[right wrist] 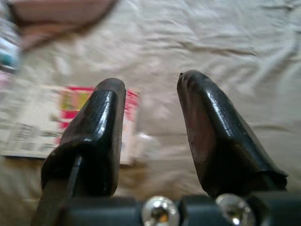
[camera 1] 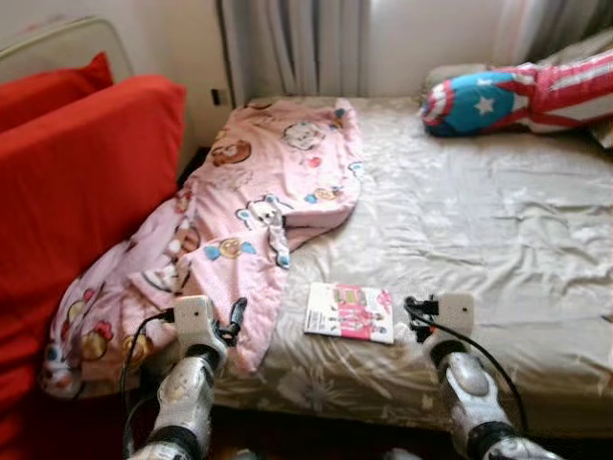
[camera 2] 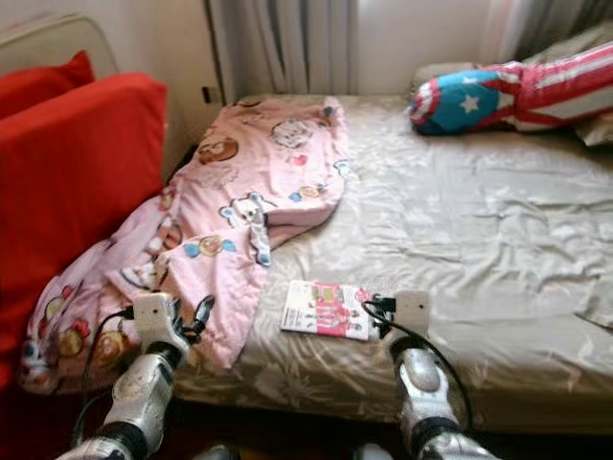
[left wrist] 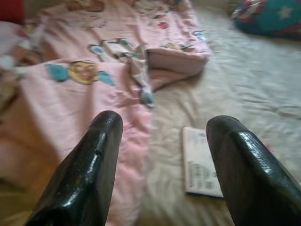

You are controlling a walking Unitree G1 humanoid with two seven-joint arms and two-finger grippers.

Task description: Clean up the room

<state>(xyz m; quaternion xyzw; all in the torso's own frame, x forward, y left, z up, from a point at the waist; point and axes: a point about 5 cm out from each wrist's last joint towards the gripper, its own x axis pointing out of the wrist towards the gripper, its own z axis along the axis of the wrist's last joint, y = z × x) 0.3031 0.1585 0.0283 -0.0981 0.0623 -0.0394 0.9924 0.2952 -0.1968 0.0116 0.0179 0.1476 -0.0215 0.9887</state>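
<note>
Book (camera 1: pixel 350 312) near bed edge (camera 1: pixel 383 388), beside blanket (camera 1: pixel 259 211).

A bed under a creased beige floral sheet (camera 1: pixel 460 220) takes up the centre of the head view. At 1 o'clock, a star-and-stripes shield pillow (camera 1: pixel 479 103) lies at the bed's far end. At 9 o'clock stands a large red cushion (camera 1: pixel 86 182), with 1 smaller red cushion (camera 1: pixel 48 91) behind it. Grey curtains (camera 1: pixel 297 48) hang at 12 o'clock, and a wall socket (camera 1: pixel 220 97) sits at 11 o'clock.
</note>
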